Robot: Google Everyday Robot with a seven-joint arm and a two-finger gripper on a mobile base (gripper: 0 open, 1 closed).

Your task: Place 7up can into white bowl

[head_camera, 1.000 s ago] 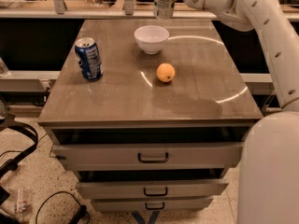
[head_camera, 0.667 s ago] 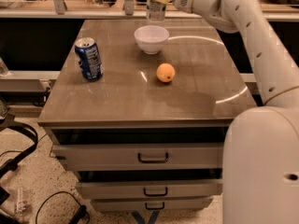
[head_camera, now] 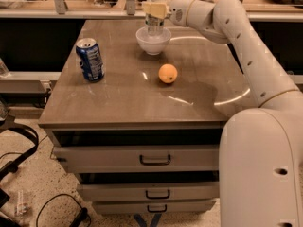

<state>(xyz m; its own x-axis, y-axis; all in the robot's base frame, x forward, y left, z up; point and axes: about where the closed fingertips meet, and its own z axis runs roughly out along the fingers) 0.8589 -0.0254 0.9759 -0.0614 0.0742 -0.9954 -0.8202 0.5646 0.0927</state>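
Observation:
The white bowl stands at the back middle of the grey-brown table. My gripper, at the end of the white arm that reaches in from the right, is directly above the bowl. It is shut on the 7up can, which is upright, and its lower end reaches down inside the bowl's rim. The pale fingers cover the can's upper part, and the label is hard to make out.
A blue can stands on the left of the table. An orange lies in the middle, in front of the bowl. Drawers sit under the tabletop. My white body fills the lower right. Cables lie on the floor at left.
The arm has swung left and down, carrying the can from right of and behind the bowl to directly over it, with the can's bottom now inside the rim.

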